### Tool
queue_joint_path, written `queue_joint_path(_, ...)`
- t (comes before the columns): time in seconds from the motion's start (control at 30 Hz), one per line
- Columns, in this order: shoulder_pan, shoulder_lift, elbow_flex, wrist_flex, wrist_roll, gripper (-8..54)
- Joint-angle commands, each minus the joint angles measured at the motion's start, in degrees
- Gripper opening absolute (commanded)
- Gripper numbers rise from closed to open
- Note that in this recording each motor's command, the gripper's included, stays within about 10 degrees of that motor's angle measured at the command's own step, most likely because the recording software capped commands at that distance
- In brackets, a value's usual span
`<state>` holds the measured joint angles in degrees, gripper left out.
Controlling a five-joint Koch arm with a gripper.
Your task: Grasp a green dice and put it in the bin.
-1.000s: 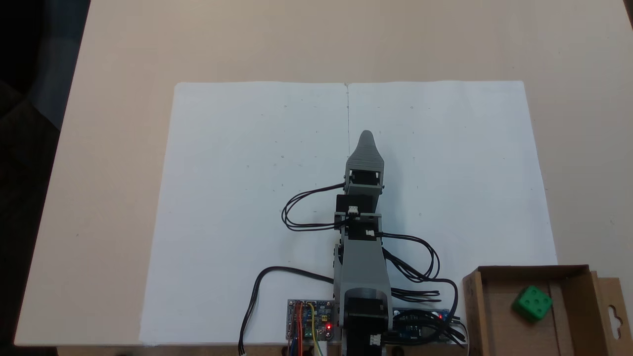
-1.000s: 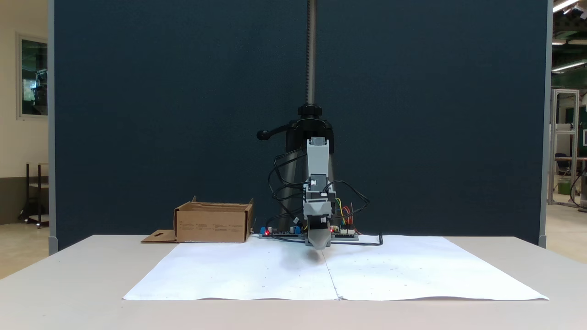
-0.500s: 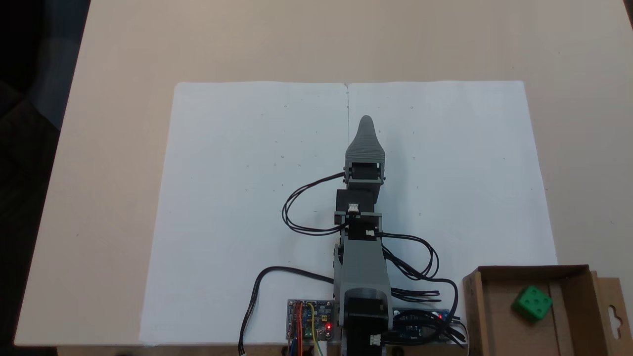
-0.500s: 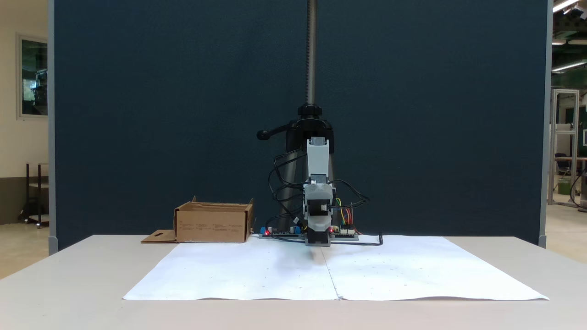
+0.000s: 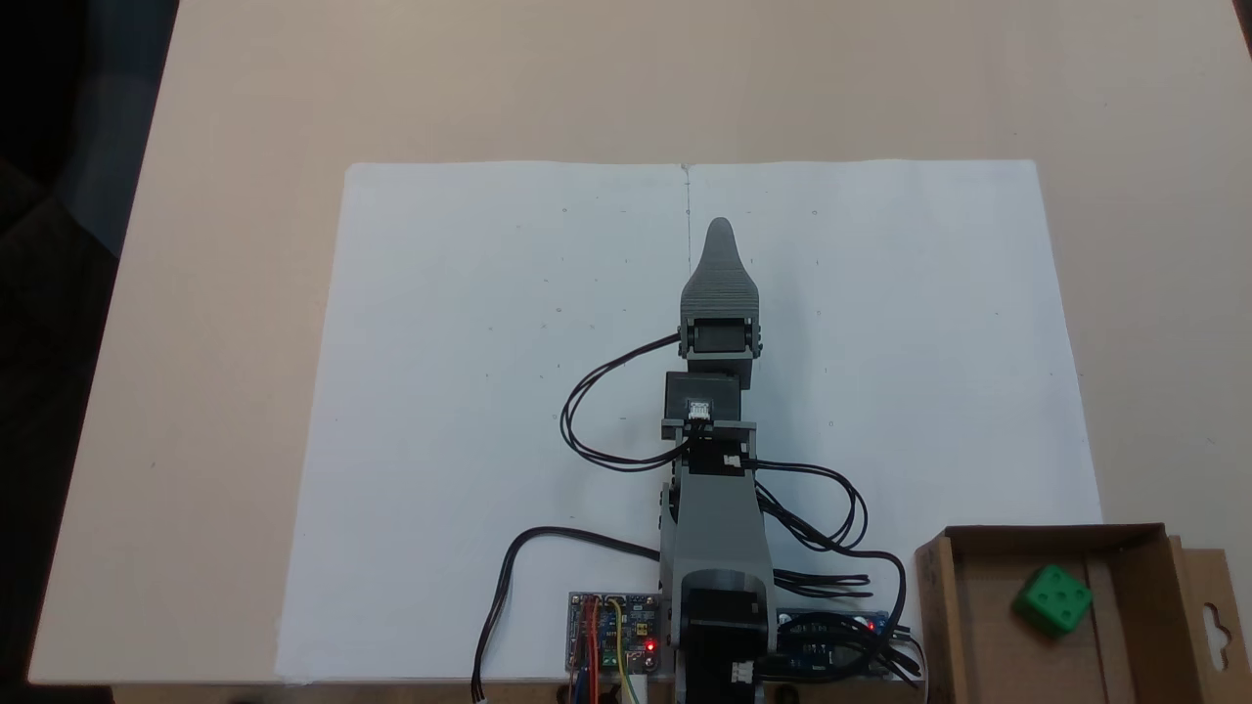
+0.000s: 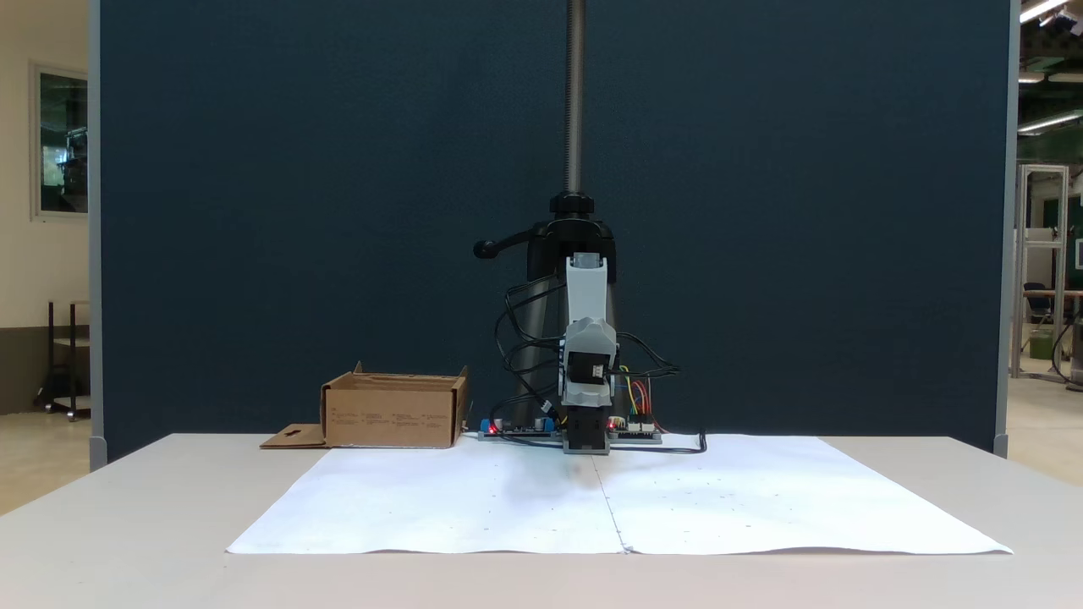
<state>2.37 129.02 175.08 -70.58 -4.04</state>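
A pale beige tabletop (image 5: 245, 293) (image 6: 127, 524) carries two white paper sheets (image 5: 489, 342) (image 6: 761, 499) laid side by side, their seam running away from the arm's base. In a fixed view a dark blue partition panel (image 6: 296, 211) stands behind the table. The grey and black hobby arm (image 5: 709, 508) (image 6: 586, 296) rises from the near edge of the paper in the fixed view from above and stretches out over the seam. At that view's lower right corner, over the paper's corner, sits the shallow brown cardboard bin (image 5: 939, 616) (image 6: 393, 413); a flap with a hanger cutout lies flat beside it. The grey tapered gripper (image 5: 720, 233) (image 6: 590, 347) points along the seam; only one tip shows, so I cannot tell whether its jaws are open or closed. The small bright green dice (image 5: 1052, 598) lies inside the bin, well apart from the gripper.
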Motion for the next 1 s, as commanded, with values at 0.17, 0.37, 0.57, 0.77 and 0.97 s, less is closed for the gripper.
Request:
queue_joint_path(0.17, 0.4, 6.5, 4.3, -8.1, -4.1, 45.4)
queue_joint_path(0.37, 0.6, 6.5, 4.3, -8.1, -4.1, 45.4)
queue_joint_path(0.57, 1.6, 6.5, 4.3, -8.3, -4.0, 45.3)
queue_joint_path(0.77, 1.6, 6.5, 4.3, -9.0, -4.0, 44.8)
queue_joint_path(0.97, 1.0, 6.6, 4.3, -9.8, -4.0, 44.9)
